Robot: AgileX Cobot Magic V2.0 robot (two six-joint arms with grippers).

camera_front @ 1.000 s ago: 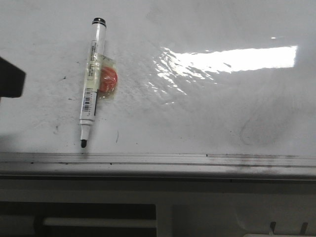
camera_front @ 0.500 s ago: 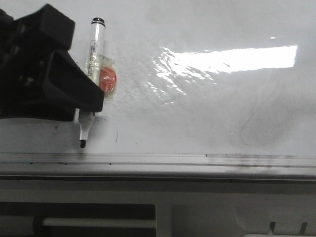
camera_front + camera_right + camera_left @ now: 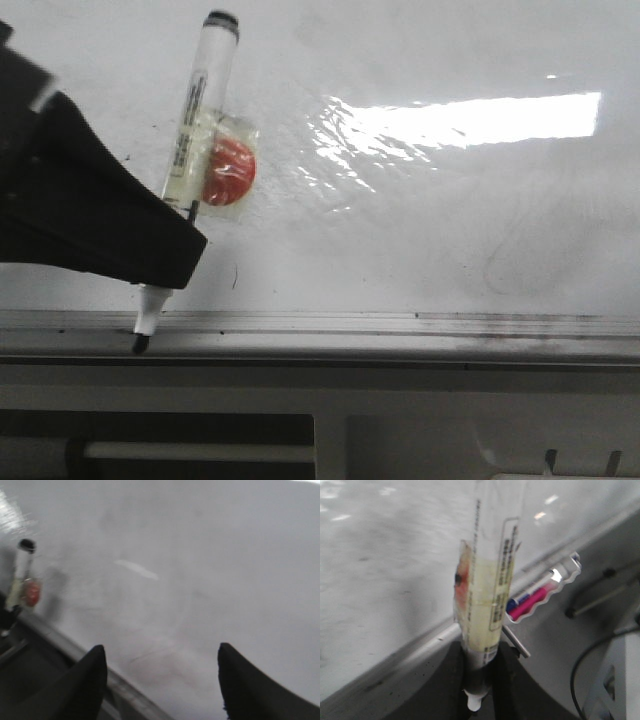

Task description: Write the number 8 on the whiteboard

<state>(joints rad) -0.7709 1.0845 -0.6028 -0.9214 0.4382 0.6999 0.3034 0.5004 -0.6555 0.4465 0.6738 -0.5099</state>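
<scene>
Front, left wrist and right wrist views of the marker grasp. The left gripper (image 3: pixel 150 270), a black wedge-shaped body at the left of the front view, has its jaws clenched on the lower barrel of a whiteboard marker (image 3: pixel 196 115); in the left wrist view the two dark fingers (image 3: pixel 451 680) press the barrel (image 3: pixel 487 605) from either side, and the white nib collar shows just past them. The marker is tilted, its black end cap toward the far side of the board and its black tip (image 3: pixel 140 343) over the silvery metal rail (image 3: pixel 400 325) at the board's near edge; whether the tip touches the rail cannot be told. A red disc (image 3: pixel 229 172) under clear, yellowish tape is fixed to the barrel's side. The whiteboard (image 3: pixel 450 220) fills the far part of the front view, glossy, with a bright window reflection, faint grey smudges and small black specks; no drawn figure eight is visible on it in any view. The right gripper (image 3: pixel 162 685) hangs over the board with its jaws released, the two dark fingertips well apart and nothing between them; its view is blurred. Beyond the rail, the left wrist view shows a packet of coloured pens (image 3: pixel 540 597).
</scene>
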